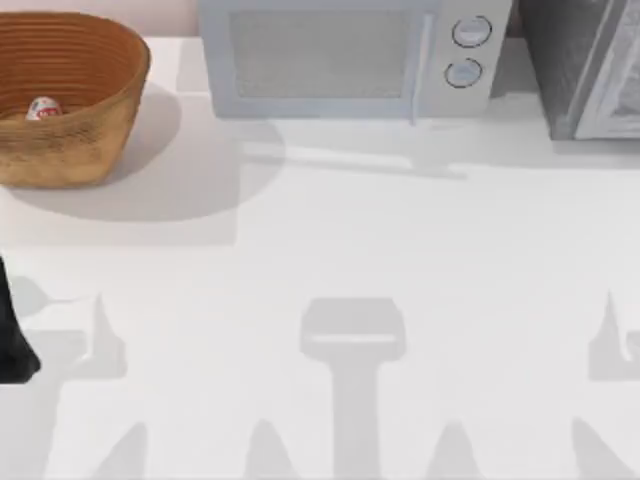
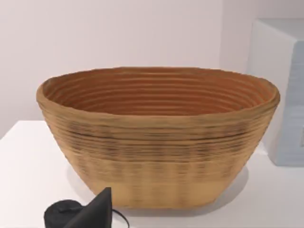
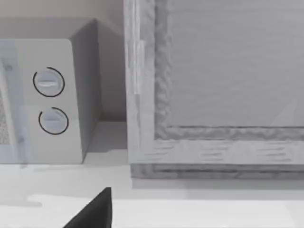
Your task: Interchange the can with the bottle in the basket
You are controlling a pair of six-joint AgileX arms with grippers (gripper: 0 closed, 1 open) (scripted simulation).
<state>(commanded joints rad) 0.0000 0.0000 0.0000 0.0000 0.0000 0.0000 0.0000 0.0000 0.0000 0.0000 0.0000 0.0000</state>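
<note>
**A:** Where do our grippers stand, and how are their fingers set?

**B:** Our left arm (image 1: pixel 12 335) appears as a dark shape at the table's left edge, well apart from the basket (image 1: pixel 95 130). In the left wrist view a dark finger tip (image 2: pixel 97 211) sits low before the basket (image 2: pixel 156 152), touching nothing; we cannot tell whether that gripper is spread or pressed together. In the right wrist view one dark finger tip (image 3: pixel 95 211) hangs over the bare table (image 3: pixel 199 209), facing the microwave (image 3: pixel 52 102) and a grey cabinet (image 3: pixel 213 90); its state we likewise cannot tell. We see nothing held by either.

**A:** And the can?

**B:** The can (image 1: pixel 42 108) lies inside the basket, at the far left corner of the table (image 1: pixel 350 240). Its white-and-red body peeks above the near wall; which way its long axis points we cannot tell. The microwave (image 1: pixel 350 55) stands just right of the basket.
</note>
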